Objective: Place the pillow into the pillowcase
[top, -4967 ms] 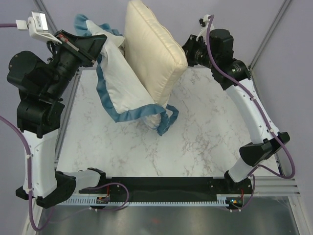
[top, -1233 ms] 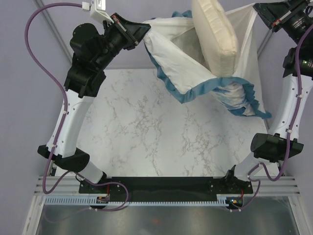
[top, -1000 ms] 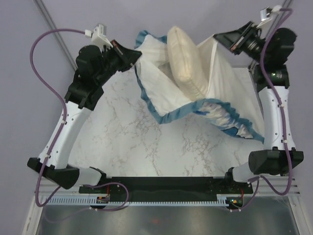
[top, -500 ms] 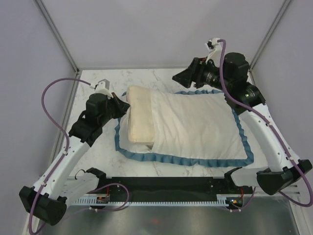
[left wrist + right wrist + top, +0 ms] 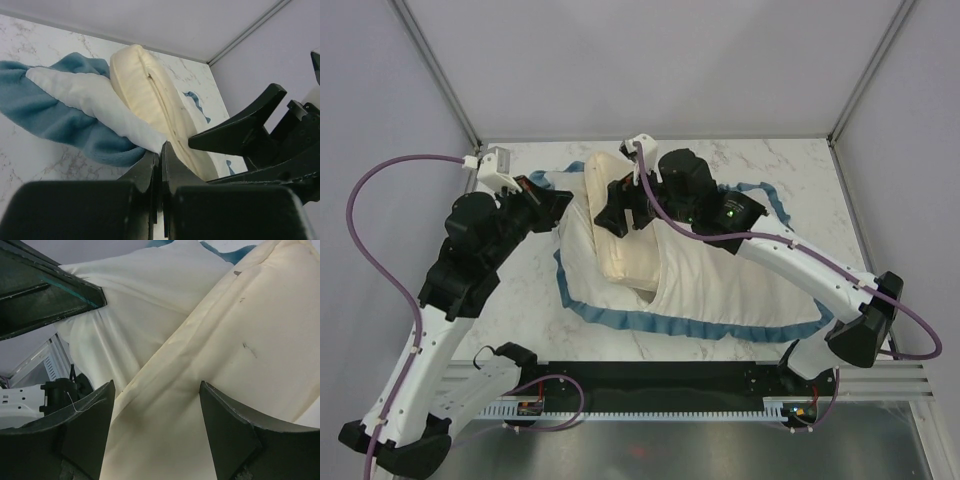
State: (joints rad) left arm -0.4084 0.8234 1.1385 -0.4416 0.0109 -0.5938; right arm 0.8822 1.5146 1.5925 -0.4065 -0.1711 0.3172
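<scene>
Pillow (image 5: pixel 623 262) lies on the marble table (image 5: pixel 510 300), its right part inside the pillowcase (image 5: pixel 740 270) and its cream left end sticking out of the open mouth. The left gripper (image 5: pixel 558 200) has its fingers pressed together on the white cloth at the far corner of that mouth. The right gripper (image 5: pixel 610 222) sits over the exposed pillow end, fingers spread wide, with cream fabric between them.

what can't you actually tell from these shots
1. How far the pillow reaches inside: top view, the pillowcase covers it.
2. How much fabric the left gripper pinches: left wrist view, its shut fingers hide it.
3. The opening's far edge: top view, the right gripper sits over it.
</scene>
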